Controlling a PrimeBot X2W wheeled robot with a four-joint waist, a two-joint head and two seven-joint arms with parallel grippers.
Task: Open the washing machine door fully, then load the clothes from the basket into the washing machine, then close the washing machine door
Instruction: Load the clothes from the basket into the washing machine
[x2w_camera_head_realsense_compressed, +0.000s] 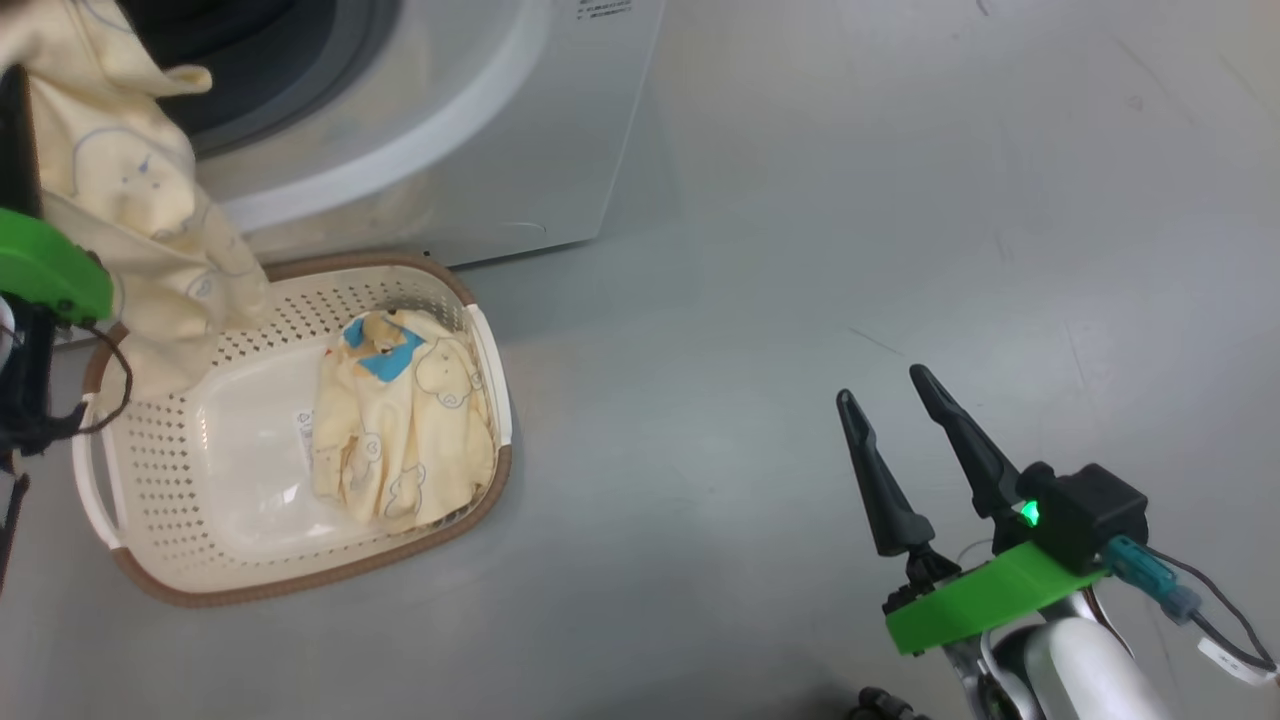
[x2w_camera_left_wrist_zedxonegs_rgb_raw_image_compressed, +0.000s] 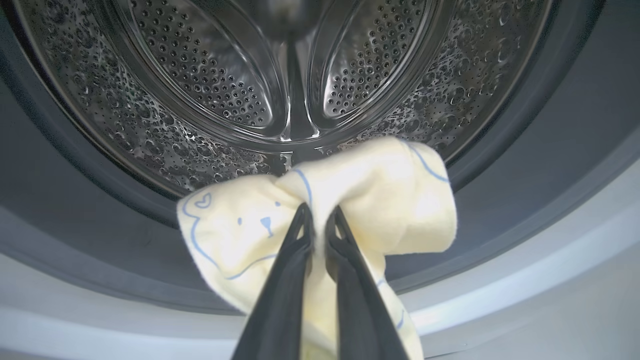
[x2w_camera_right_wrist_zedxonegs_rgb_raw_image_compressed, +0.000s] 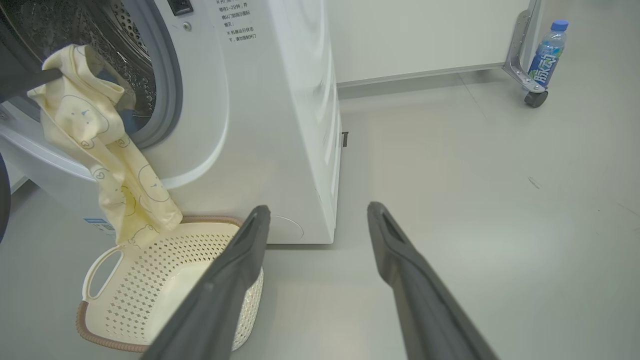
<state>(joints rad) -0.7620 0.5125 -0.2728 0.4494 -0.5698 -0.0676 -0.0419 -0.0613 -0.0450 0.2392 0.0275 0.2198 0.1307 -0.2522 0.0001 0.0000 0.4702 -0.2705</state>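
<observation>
My left gripper (x2w_camera_left_wrist_zedxonegs_rgb_raw_image_compressed: 317, 212) is shut on a pale yellow bear-print garment (x2w_camera_left_wrist_zedxonegs_rgb_raw_image_compressed: 350, 185), held just in front of the washing machine's steel drum (x2w_camera_left_wrist_zedxonegs_rgb_raw_image_compressed: 200, 75). The garment (x2w_camera_head_realsense_compressed: 130, 200) hangs down over the basket's far left corner. A second piece of the clothes (x2w_camera_head_realsense_compressed: 405, 440), with a blue patch, lies in the right half of the cream basket (x2w_camera_head_realsense_compressed: 300, 580) on the floor before the washing machine (x2w_camera_head_realsense_compressed: 450, 130). My right gripper (x2w_camera_head_realsense_compressed: 882, 385) is open and empty above bare floor, to the right of the basket. The drum opening is uncovered; the door is out of view.
In the right wrist view the machine's white side (x2w_camera_right_wrist_zedxonegs_rgb_raw_image_compressed: 300, 125) stands beside the basket (x2w_camera_right_wrist_zedxonegs_rgb_raw_image_compressed: 115, 300). A blue-capped bottle (x2w_camera_right_wrist_zedxonegs_rgb_raw_image_compressed: 547, 52) stands by a caster wheel (x2w_camera_right_wrist_zedxonegs_rgb_raw_image_compressed: 532, 97) at the far right, near a white wall. Grey floor spreads to the right.
</observation>
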